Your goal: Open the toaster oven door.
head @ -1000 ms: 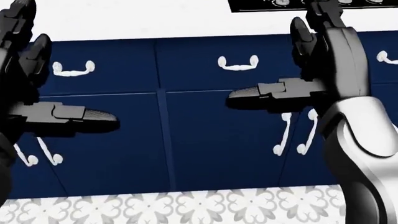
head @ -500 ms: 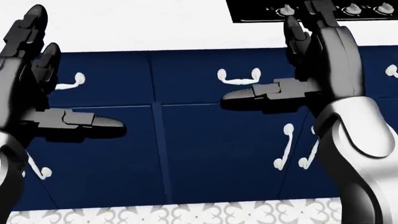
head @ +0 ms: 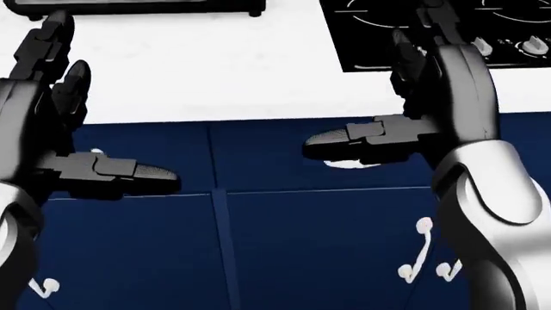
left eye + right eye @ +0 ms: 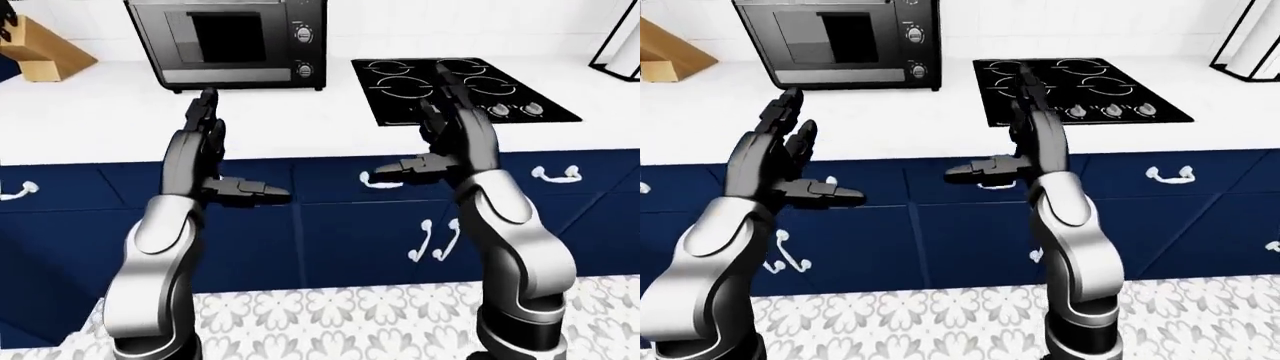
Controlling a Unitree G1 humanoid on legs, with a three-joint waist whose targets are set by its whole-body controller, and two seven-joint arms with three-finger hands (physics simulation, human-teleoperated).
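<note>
Left-eye view: oven (image 4: pixel 228 43) sat closed on counter's (image 4: pixel 300 120) left part; left hand (image 4: pixel 208 161) and right hand (image 4: pixel 452 142) spread, held nothing.

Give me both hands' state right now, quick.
Left hand: open, holding nothing.
Right hand: open, holding nothing.

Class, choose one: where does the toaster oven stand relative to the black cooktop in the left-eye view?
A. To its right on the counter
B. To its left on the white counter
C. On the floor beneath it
B: the toaster oven sits on the white counter, left of the cooktop.
</note>
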